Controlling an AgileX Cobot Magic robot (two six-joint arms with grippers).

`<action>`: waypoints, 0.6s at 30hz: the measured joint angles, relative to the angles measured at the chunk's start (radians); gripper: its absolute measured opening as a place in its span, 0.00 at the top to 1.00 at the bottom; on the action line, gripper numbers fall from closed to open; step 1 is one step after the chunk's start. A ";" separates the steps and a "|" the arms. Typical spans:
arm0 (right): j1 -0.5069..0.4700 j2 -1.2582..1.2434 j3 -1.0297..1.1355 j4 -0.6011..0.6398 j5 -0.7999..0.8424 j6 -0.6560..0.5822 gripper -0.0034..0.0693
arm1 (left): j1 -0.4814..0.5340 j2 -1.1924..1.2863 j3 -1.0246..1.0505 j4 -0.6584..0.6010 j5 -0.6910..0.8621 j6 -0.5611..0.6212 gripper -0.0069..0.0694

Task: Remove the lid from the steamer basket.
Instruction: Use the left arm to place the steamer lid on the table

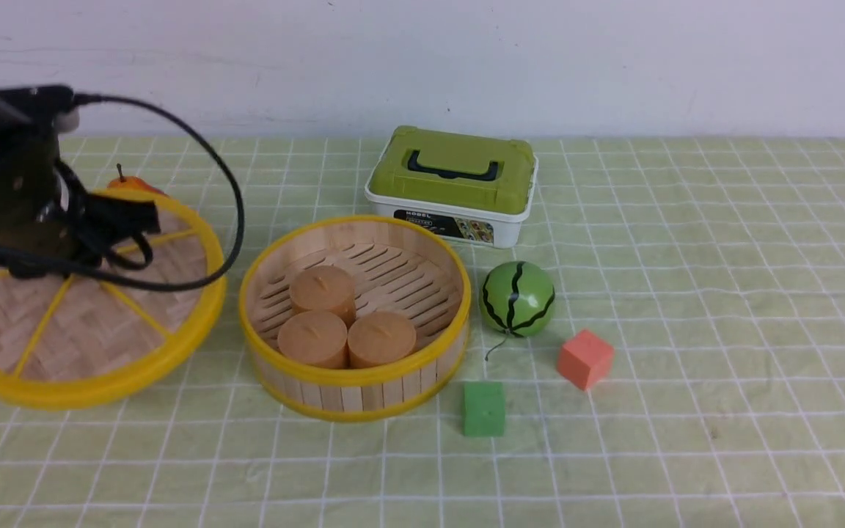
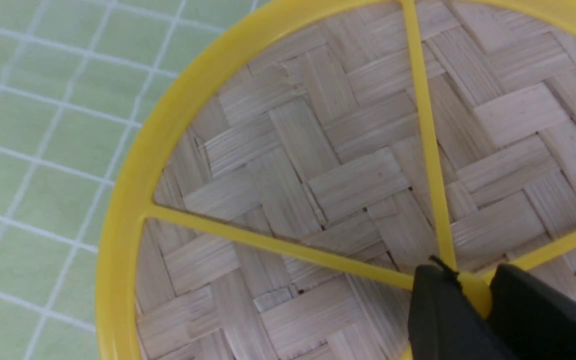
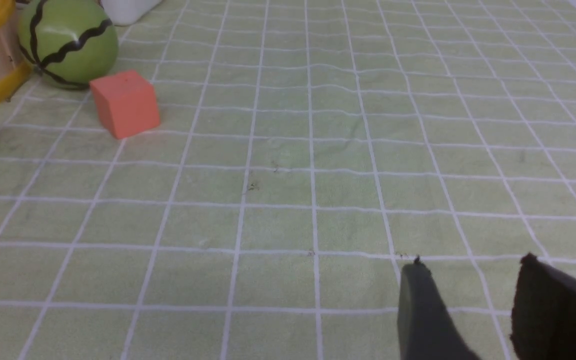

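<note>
Five spokes (image 2: 428, 125) meet at the hub (image 2: 475, 299), where the left gripper (image 2: 469, 276) clamps the lid (image 2: 318, 150); it looks light and stiff. Right gripper (image 3: 472, 264) gapes, empty.

**Other items on the light green cloth with white grid lines (image 1: 723, 293)**
A white rectangular plastic box with an olive-green lid and black handle (image 1: 452, 183) stands at mid far edge. Toward the near edge sit a green ball with black watermelon stripes (image 1: 517, 299), an orange-red cube (image 1: 584, 358) and a green cube (image 1: 483, 409), all apart. Three tan cylinders (image 1: 322, 292) cluster together left of them. A small orange fruit (image 1: 129, 185) shows partly toward the far left corner.
</note>
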 joint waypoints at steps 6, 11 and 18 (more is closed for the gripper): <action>0.000 0.000 0.000 0.000 0.000 0.000 0.62 | 0.025 0.114 0.017 0.113 -0.134 -0.041 0.77; 0.000 0.000 0.000 0.000 0.000 0.000 0.62 | 0.025 0.178 0.017 0.126 -0.195 -0.058 0.77; 0.000 0.000 0.000 0.000 0.000 0.000 0.62 | 0.025 0.101 0.017 0.129 -0.182 -0.138 0.51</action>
